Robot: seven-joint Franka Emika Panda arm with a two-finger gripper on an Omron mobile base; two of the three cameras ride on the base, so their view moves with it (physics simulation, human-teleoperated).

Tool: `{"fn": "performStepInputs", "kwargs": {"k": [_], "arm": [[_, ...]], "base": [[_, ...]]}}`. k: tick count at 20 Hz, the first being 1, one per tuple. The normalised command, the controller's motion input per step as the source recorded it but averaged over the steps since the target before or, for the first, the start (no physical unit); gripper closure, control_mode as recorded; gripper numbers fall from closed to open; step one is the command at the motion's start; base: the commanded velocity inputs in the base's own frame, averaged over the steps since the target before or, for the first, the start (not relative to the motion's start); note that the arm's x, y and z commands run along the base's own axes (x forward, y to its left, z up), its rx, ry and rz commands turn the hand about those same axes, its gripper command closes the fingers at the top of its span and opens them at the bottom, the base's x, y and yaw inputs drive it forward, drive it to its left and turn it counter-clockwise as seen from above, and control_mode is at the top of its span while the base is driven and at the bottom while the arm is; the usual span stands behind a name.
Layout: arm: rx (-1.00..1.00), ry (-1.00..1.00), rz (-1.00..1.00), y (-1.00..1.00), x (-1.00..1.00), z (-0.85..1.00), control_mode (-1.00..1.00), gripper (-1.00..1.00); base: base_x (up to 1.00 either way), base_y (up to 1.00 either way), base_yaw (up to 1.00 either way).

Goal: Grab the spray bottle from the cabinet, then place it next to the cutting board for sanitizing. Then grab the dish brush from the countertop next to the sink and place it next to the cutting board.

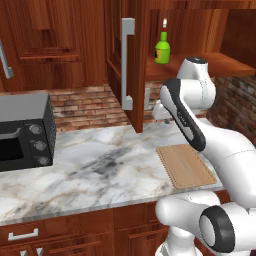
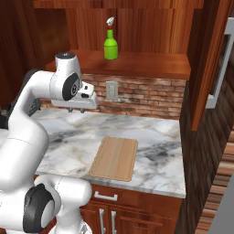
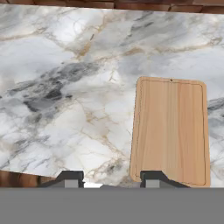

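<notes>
1. A marble counter runs below a red brick back wall, with dark reddish wood all around.
2. The cabinet stands open above the counter; its door swings out towards me, the long grey bar handle facing the room.
3. The spray bottle stands upright on the bare cabinet shelf, green with a white, red-tipped top, nothing else beside it.
4. The cutting board lies flat on the marble near the front edge of the counter, well below the bottle.
5. My gripper hangs in the air above the counter, looking straight down on it; in the hand view the board sits to the right, and one fingertip rises over the board's near edge.
6. My fingers stand apart with bare marble showing between them; they hold nothing.
7. In the right base view my hand is out in front of the brick wall, below the level of the shelf and to the left of the bottle.
8. A black microwave sits on the counter far to the left, well apart from the board.
9. A wall socket is set in the brick just under the shelf.
</notes>
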Motion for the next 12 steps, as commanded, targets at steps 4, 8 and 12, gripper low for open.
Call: {"fn": "performStepInputs", "kwargs": {"k": [4, 8, 12], "arm": [[0.00, -0.02, 0.00, 0.00, -0.47, 0.00, -1.00, -1.00], [0.00, 0.00, 0.00, -0.07, -0.78, 0.00, -1.00, -1.00], [0.00, -0.04, 0.00, -0.05, -0.68, 0.00, -1.00, -1.00]], "base": [[0.00, 0.00, 0.00], [0.00, 0.00, 0.00], [0.00, 0.00, 0.00]]}}
